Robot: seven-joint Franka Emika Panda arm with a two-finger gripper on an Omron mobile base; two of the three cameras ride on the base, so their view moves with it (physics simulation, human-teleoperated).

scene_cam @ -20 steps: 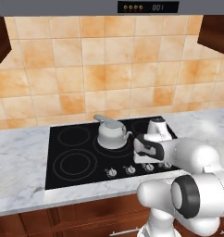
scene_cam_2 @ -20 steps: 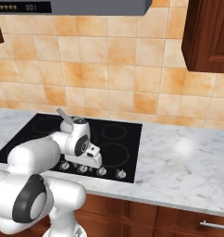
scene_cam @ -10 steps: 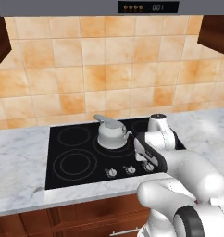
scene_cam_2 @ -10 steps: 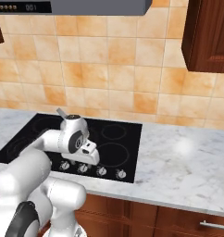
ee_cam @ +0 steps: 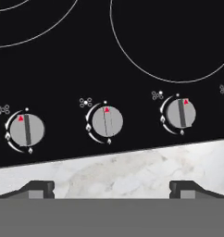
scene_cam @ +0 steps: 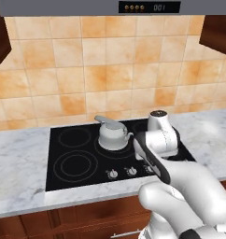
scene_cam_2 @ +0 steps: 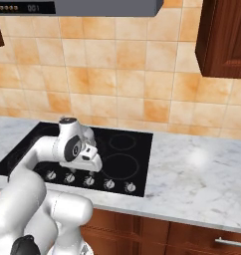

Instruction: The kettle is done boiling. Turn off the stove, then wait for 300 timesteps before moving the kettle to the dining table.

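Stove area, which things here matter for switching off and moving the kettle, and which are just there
Belonging to the job:
- kettle, on the centre burner
- stove, black glass cooktop
- knobs, a row along its front edge
- end effector, open, above the knobs

Just there:
- marble counter
- orange tiled wall
- range hood
- wooden cabinet

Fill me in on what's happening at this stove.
The robot arm has its end effector hovering open over the knob row at the front edge of the stove, holding nothing. In the hand view three knobs sit ahead of the fingertips, the middle knob roughly centred between them. The kettle sits on the centre burner, untouched. Whether the burner is on or off can't be told.
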